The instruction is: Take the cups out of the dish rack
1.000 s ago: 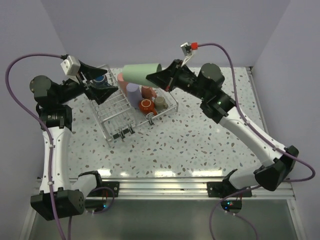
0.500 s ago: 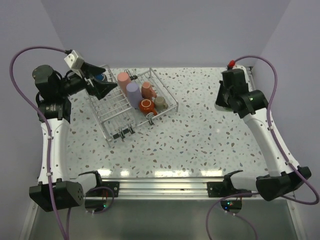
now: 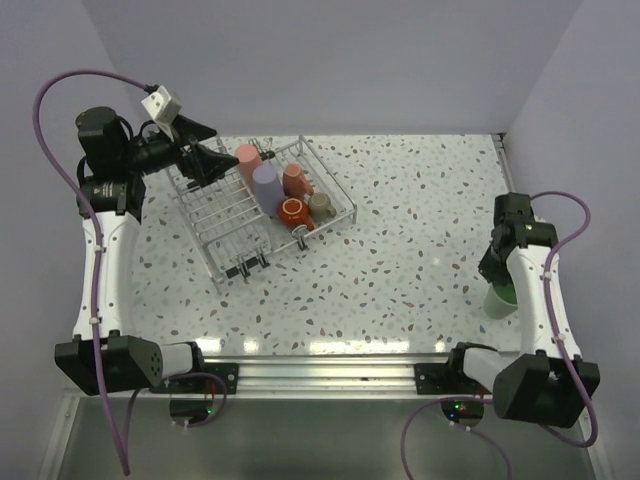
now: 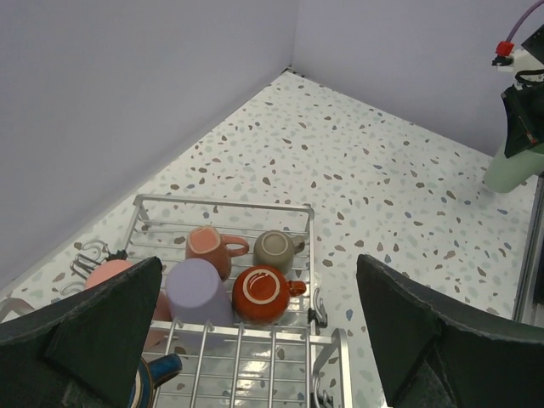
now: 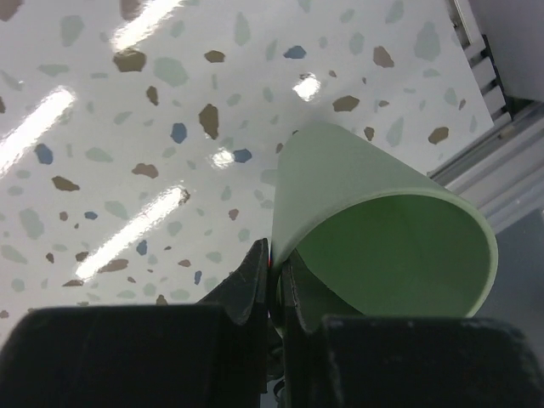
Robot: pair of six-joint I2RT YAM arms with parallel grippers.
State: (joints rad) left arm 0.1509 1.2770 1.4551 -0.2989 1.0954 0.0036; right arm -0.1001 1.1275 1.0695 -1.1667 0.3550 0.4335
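Observation:
The wire dish rack stands at the far left of the table. In it are a pink cup, a lavender cup, a salmon cup, an orange-red cup and a beige cup. A dark blue cup shows under my left gripper, which hangs wide open above the rack's far left part. My right gripper is shut on the rim of the mint-green cup. That cup is upright, mouth up, low over the table's near right corner.
The metal frame rail runs along the table's near edge, and a rail borders the right edge beside the mint-green cup. Purple walls close the back and sides. Speckled tabletop lies between rack and right arm.
My right arm has swung the mint-green cup from above the rack to the near right corner and lowered it. My left arm moved a little toward the back, still open.

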